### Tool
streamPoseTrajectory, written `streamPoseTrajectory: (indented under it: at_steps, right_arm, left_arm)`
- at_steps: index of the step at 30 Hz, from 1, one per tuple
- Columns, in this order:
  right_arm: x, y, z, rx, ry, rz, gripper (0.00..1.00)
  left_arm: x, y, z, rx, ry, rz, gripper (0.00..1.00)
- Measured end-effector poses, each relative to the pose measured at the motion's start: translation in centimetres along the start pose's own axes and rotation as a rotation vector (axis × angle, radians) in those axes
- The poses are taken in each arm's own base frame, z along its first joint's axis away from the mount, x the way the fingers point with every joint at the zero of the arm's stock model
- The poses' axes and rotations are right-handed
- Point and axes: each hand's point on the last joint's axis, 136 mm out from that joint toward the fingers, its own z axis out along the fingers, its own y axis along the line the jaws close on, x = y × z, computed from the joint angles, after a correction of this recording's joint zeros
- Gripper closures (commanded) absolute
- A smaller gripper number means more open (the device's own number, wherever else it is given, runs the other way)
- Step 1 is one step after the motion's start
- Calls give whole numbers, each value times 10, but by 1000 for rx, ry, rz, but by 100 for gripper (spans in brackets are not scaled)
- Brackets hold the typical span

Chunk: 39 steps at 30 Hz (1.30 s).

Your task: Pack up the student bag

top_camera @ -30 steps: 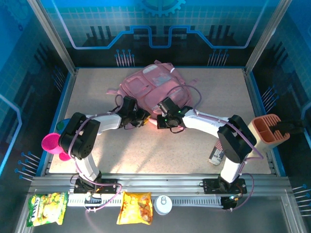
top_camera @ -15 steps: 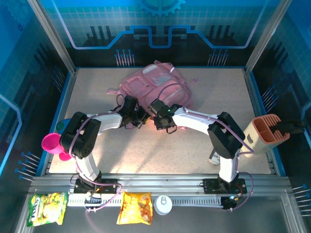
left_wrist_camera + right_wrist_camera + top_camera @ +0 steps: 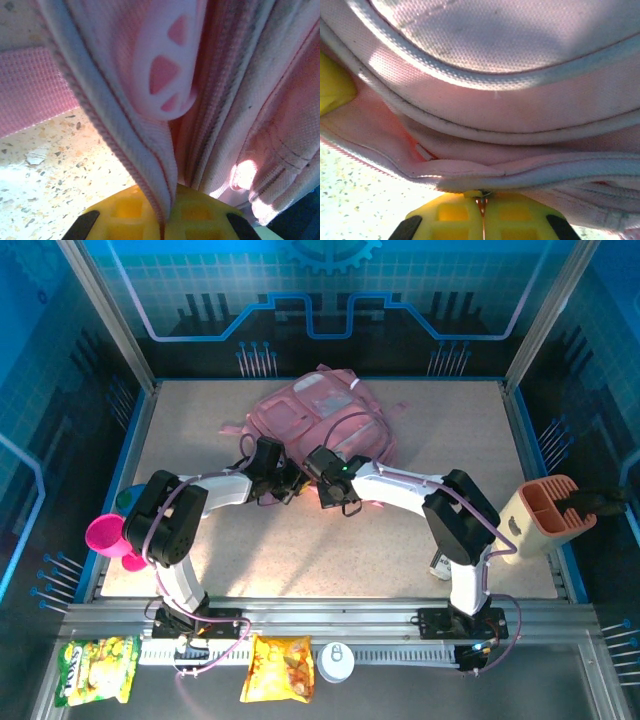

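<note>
Fabric of the student bag (image 3: 320, 412), upper-middle of frame on the table (image 3: 450, 450), looks floppy, so its piped rim, where left gripper (image 3: 162, 220) and right gripper (image 3: 482, 206) jaws sit pinched shut, seems the best hold.

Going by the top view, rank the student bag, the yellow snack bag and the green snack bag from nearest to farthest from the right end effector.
1. student bag: its near edge is pinched in the right end effector, mid-table.
2. yellow snack bag: front rail, near the centre.
3. green snack bag: front-left corner.
</note>
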Motion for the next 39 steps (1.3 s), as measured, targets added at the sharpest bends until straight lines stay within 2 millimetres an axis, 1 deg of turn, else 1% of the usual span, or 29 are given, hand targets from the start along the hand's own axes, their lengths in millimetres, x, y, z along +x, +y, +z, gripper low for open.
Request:
streamPoseTrajectory:
  at_steps: [3, 6, 8, 10, 13, 17, 20, 22, 25, 30, 34, 36, 39]
  right_arm:
    - [0, -13, -12, 69, -49, -6, 95]
    - [-1, -32, -33, 129, -102, -2, 94]
    - [-5, -44, -46, 150, -140, 11, 94]
    - [-9, -52, -52, 157, -160, 22, 94]
    - [-11, -71, -49, 172, -153, 44, 95]
    - [-11, -100, -33, 167, -96, 90, 95]
    - [-14, -113, -25, 133, -66, 124, 96]
    - [-15, -116, -22, 104, -51, 130, 97]
    - [-11, -109, -17, 58, -20, 121, 99]
    - [-3, -87, -12, -43, 12, 105, 100]
    - [8, -55, -13, -143, 21, 69, 100]
    - [12, -35, -16, -198, 24, 54, 100]
    - [17, -1, -19, -293, 27, 40, 100]
  left_arm:
    - [-1, -1, -1, 4, 4, 3, 100]
    - [-3, -2, -3, 13, 15, 0, 100]
    - [-4, -6, -7, 27, 19, 2, 100]
    - [-5, -11, -11, 42, 19, 13, 100]
    - [-8, -14, -16, 51, 14, 19, 100]
    - [-13, -9, -19, 38, 9, 14, 100]
    - [-13, -9, -19, 30, 17, 30, 100]
    - [-14, -12, -19, 24, 28, 47, 100]
    - [-20, -15, -16, -5, 36, 75, 97]
    - [-43, -16, -10, -76, 46, 126, 94]
    - [-65, -18, -17, -103, 21, 169, 88]
    - [-75, -16, -22, -113, -3, 176, 81]
    - [-93, -8, -30, -129, -40, 169, 72]
